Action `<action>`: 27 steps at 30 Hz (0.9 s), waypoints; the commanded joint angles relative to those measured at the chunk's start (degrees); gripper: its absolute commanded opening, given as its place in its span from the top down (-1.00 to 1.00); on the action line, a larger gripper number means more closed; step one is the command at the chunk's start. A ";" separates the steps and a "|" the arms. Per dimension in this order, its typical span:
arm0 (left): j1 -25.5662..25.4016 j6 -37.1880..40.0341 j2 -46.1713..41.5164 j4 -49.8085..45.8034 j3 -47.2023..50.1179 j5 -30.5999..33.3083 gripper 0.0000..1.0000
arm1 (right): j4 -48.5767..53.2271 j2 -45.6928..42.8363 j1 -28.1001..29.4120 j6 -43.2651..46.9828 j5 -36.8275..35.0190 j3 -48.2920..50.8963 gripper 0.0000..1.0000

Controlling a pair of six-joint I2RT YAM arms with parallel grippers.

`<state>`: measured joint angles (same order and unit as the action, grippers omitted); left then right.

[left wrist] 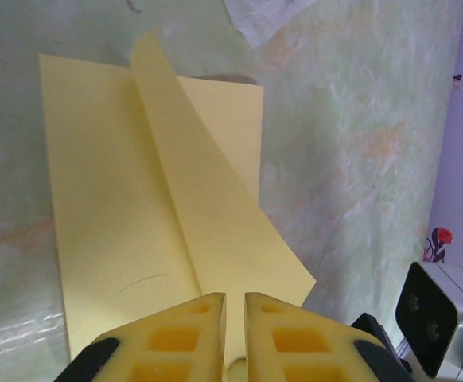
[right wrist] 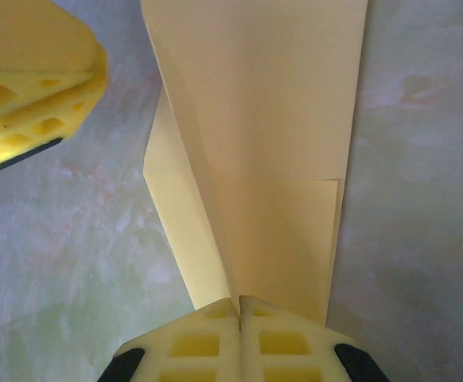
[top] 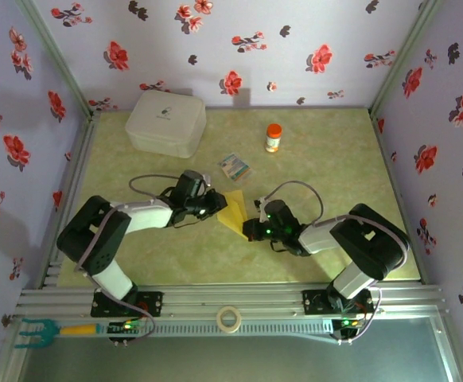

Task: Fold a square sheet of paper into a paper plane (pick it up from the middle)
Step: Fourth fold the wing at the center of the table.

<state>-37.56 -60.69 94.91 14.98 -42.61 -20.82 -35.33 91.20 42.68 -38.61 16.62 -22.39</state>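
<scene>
At mid-table, left gripper (left wrist: 234,298) still closing and right gripper (right wrist: 239,301) clamped on an edge of the yellow paper (left wrist: 136,199), open table (top: 335,159) around.

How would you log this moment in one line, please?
left pincer: closing on yellow sheet, raised flap | right pincer: shut on yellow sheet | yellow sheet: partly folded, not yet a plane

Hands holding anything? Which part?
Paper. Right hand pinches the end of its raised fold; left hand is still closing on the lifted flap's edge.
</scene>
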 commanded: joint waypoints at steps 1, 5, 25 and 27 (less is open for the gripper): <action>-0.76 0.84 1.99 0.52 -1.82 -1.77 0.75 | -1.87 -0.23 -0.84 -2.45 2.08 0.95 0.94; -1.02 0.57 3.47 1.10 -2.20 -2.13 0.75 | -3.99 -0.02 -1.71 -4.14 3.43 1.72 0.94; -1.78 0.34 9.06 -0.70 -1.14 -0.81 0.87 | -11.82 5.33 -6.15 -11.46 11.17 2.88 0.95; -1.74 0.65 9.06 -1.06 -1.22 -0.64 0.88 | -12.21 5.99 -6.51 -11.90 12.08 2.74 0.95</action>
<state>-39.11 -60.93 103.20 15.59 -44.40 -22.48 -45.28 95.72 36.86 -48.51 26.61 -20.49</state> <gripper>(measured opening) 0.065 0.058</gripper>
